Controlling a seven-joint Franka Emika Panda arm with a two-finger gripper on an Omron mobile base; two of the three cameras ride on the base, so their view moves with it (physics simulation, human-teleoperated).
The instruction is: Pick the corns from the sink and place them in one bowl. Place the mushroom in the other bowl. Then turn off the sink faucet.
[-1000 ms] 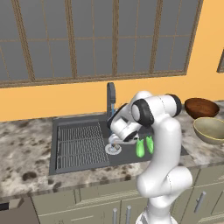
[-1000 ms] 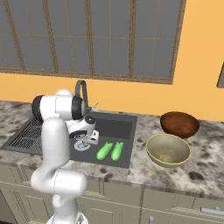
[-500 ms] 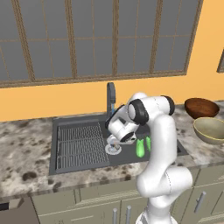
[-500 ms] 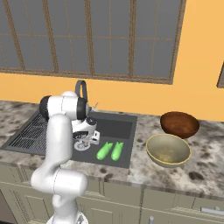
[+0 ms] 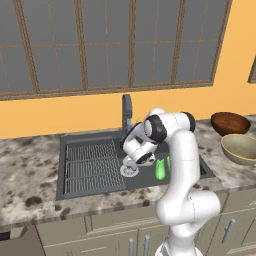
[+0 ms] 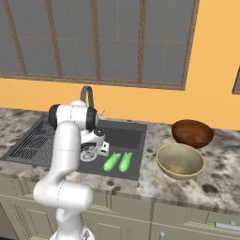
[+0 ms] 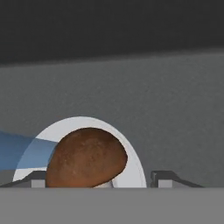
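Sink (image 5: 90, 175), ribbed section at left. We find the gripper (image 7: 96, 181) low over the round drain (image 7: 131, 153), fingertips flanking the mushroom (image 7: 86, 158), brown cap up; whether they pinch it we cannot tell. Two corns (image 6: 118, 161) lie beside it. Right: tan bowl (image 6: 180, 161), reddish-brown bowl (image 6: 191, 132).

Sink (image 5: 90, 165) set in counter (image 6: 220, 178), faucet (image 5: 127, 113) behind it. Two corns (image 6: 118, 161) side by side in basin, right of drain (image 7: 131, 153). Mushroom (image 7: 86, 158) on drain, apparently. Both bowls on counter right of sink: the other bowl (image 6: 191, 132) behind one bowl (image 6: 180, 161).
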